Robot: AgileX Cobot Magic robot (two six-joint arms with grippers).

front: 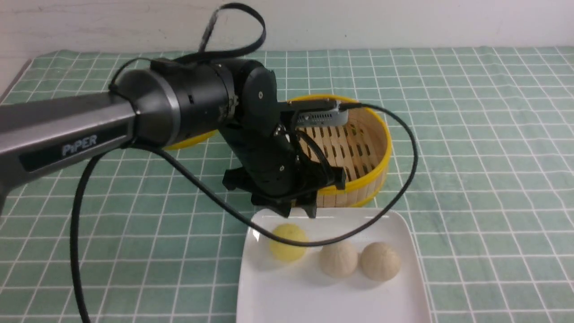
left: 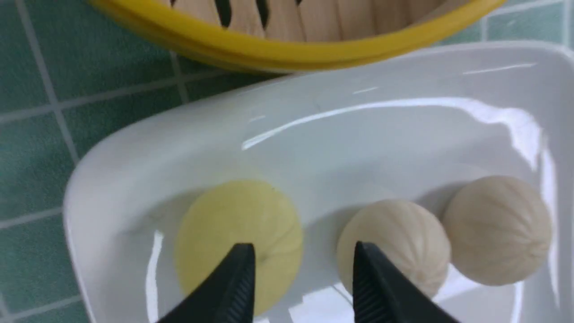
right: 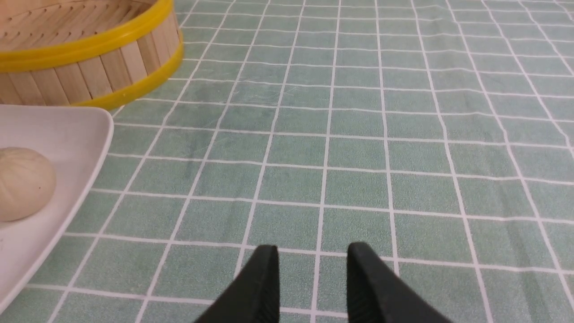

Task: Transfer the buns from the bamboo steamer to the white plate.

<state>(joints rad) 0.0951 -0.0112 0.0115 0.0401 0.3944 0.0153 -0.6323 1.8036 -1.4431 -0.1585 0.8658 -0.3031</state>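
Left claw [front: 298, 211] hangs tips-down over the 12 o'clock edge of the plate. Its fingers are apart and nothing sits between them. From the front, the tips blend into the dark wrist and are hard to separate. The right claw [right: 312, 253] shows only in its own wrist view, with its fingers parted over bare cloth.

The desk [front: 471, 134] wears a green checked cloth, and its near edge is cut off. The left arm [front: 67, 130] reaches in from 9 o'clock and hides much of the scene's middle. Behind it a yellow-rimmed thing [front: 190, 140] peeks out as a short arc, too covered to identify.

The white plate [front: 314, 296] lies at 6 o'clock, with its near side cut off by the frame. The bamboo steamer [front: 385, 148] stands at the plate's 12 o'clock, just beside it. Whether they touch cannot be told. The wrist and its camera cover the steamer's 9 o'clock half, so only part of the slatted floor shows.

Three balls sit in a row on the plate. The yellow bun [front: 289, 253] is at 9 o'clock, under the left claw, and the cream bun [front: 338, 259] is in the middle. The tan ball [front: 380, 261] is at 3 o'clock, just beside the cream bun, though contact is unclear. In the right wrist view only one ball shows, clipped by the frame. A black cable [front: 403, 179] loops in front of the steamer and crosses the yellow bun.
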